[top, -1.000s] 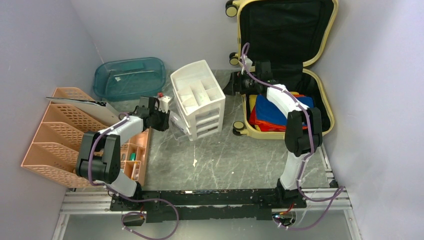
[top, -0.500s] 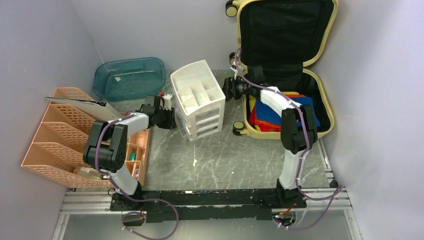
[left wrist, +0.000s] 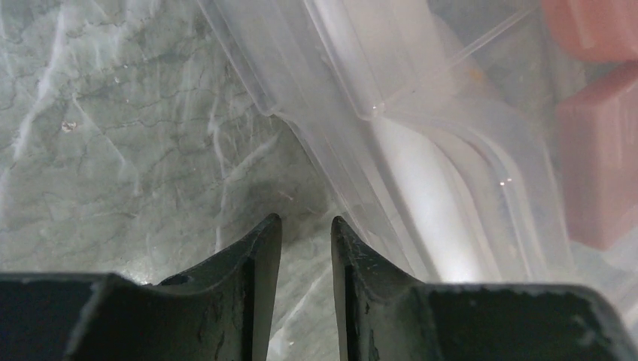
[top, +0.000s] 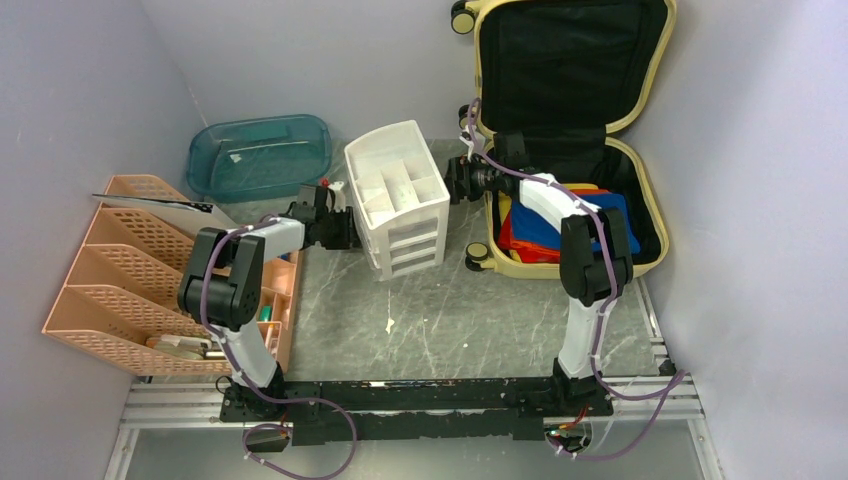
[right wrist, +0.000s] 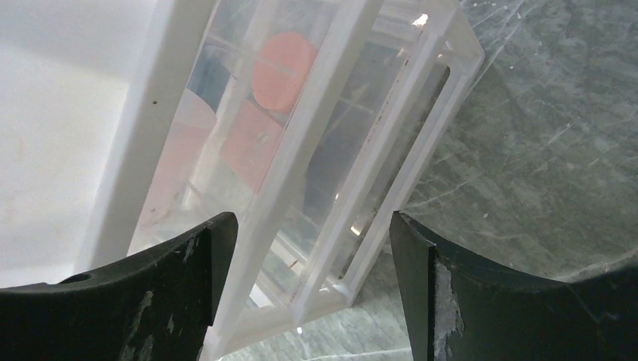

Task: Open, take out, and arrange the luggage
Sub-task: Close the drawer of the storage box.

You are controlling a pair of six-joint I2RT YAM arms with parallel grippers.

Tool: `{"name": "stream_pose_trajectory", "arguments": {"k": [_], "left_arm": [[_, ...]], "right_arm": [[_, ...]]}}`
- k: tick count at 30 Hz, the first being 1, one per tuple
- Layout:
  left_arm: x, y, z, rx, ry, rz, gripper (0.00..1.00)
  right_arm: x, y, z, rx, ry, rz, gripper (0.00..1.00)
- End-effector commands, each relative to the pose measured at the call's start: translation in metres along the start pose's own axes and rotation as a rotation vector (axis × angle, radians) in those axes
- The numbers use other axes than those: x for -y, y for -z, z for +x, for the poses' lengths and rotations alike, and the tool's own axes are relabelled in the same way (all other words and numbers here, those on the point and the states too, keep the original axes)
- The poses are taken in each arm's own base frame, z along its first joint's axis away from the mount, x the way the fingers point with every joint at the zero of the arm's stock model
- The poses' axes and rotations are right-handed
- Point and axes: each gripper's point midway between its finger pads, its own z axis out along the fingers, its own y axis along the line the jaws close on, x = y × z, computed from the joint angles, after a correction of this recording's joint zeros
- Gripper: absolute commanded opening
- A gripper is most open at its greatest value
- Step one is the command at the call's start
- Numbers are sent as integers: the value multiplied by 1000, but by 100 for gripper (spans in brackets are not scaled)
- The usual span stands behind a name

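The pale yellow luggage (top: 520, 268) lies open at the back right, its black-lined lid standing against the wall. Folded blue and red clothes (top: 537, 232) fill its lower half. My right gripper (top: 452, 181) is outside it, at the right side of the white drawer unit (top: 395, 195). In the right wrist view this gripper (right wrist: 312, 226) stands wide open, with a corner of the drawer unit (right wrist: 301, 150) in front of the gap. My left gripper (top: 341, 231) is at the unit's left side. Its jaws (left wrist: 305, 226) are narrowly open and empty, beside a clear drawer (left wrist: 421, 173).
A teal tray (top: 260, 155) sits at the back left. An orange file rack (top: 110, 270) and a small orange organiser (top: 275, 310) stand along the left. Grey walls close in both sides. Grey marble table (top: 450, 320) lies between the arms' bases and the unit.
My left gripper moved right to the drawer unit, and the clear drawer that stuck out now sits further in. My right gripper moved only slightly at the unit's right side.
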Motion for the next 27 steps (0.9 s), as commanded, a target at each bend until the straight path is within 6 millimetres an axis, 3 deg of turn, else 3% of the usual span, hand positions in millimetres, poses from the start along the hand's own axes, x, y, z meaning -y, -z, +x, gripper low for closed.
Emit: {"name": "stream_pose_trajectory", "arguments": {"k": [1,11,17,27], "left_arm": [[37,-5,-20,38,-16,116,36],[57,-7,-20,26,-32,159,36],[57,0,-25,39,-68,144,36],[55,18,-41,68,-117,114,36]], "right_arm": [[-27,-14,-4,-14,62,-86,79],[-27,-16,-2,-24,73,-83,79],[-26,-16,-3,-28,81,-71,79],[-30,5,-26,12,141,-28,82]]}}
